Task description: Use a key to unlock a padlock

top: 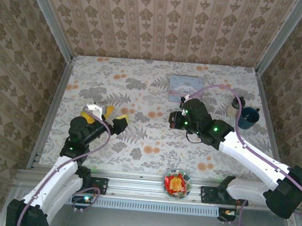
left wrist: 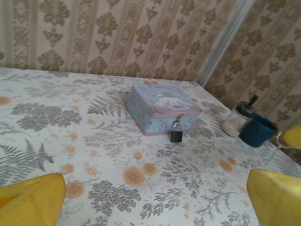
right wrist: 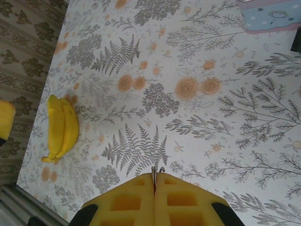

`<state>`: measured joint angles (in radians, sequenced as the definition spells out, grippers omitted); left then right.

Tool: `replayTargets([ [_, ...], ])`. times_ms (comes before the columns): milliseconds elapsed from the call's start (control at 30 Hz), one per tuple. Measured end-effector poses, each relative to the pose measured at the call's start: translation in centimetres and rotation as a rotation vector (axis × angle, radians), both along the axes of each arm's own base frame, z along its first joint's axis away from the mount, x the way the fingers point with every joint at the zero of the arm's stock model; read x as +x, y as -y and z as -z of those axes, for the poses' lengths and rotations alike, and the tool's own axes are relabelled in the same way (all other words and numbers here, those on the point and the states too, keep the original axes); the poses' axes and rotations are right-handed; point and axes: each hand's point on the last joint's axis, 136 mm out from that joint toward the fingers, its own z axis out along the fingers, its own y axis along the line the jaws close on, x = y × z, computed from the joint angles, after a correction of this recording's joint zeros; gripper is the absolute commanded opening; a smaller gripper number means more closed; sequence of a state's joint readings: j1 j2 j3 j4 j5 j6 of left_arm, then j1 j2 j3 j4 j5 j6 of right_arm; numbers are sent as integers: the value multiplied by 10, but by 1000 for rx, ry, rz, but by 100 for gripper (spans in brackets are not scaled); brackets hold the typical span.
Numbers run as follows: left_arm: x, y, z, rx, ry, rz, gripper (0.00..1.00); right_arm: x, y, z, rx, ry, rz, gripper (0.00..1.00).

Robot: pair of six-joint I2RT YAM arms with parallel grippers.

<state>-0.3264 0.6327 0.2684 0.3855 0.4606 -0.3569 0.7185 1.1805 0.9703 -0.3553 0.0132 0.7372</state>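
The desk (top: 90,81) carries a light blue tin (left wrist: 162,107) close to its far edge, right of the middle.

The left hand (left wrist: 156,188) hovers over the left half of the desk, nearer the near edge. It is spread wide and empty, and it faces the tin. The right hand (right wrist: 154,181) hangs over the middle of the desk, just on the near side of the tin. Its pads are pressed tight on a thin silvery sliver that pokes out between them, which looks like the key (right wrist: 155,170).

The padlock (left wrist: 176,134) hangs from the clasp on the tin's side wall, on the side turned toward the left hand. Its dark body sits low against that wall, seemingly touching the desk.

The padlock is probably light, rigid metal with smooth, fairly slippery faces. Since it hangs by its thin shackle, it will likely swing or twist away when the key pushes at it. The best hold is probably across the two flat faces of the body, pinched firmly by the free left hand. That grip should stay clear of the shackle and the underside, where the keyhole probably sits, though the keyhole is too small to make out.
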Motion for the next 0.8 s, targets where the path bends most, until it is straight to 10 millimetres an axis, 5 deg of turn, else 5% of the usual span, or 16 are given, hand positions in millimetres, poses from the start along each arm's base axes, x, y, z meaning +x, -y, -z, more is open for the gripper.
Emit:
replayTargets([
  [800,-18,35,2,33,92,172,99,-14,-26,-28,100,56,-180,0],
])
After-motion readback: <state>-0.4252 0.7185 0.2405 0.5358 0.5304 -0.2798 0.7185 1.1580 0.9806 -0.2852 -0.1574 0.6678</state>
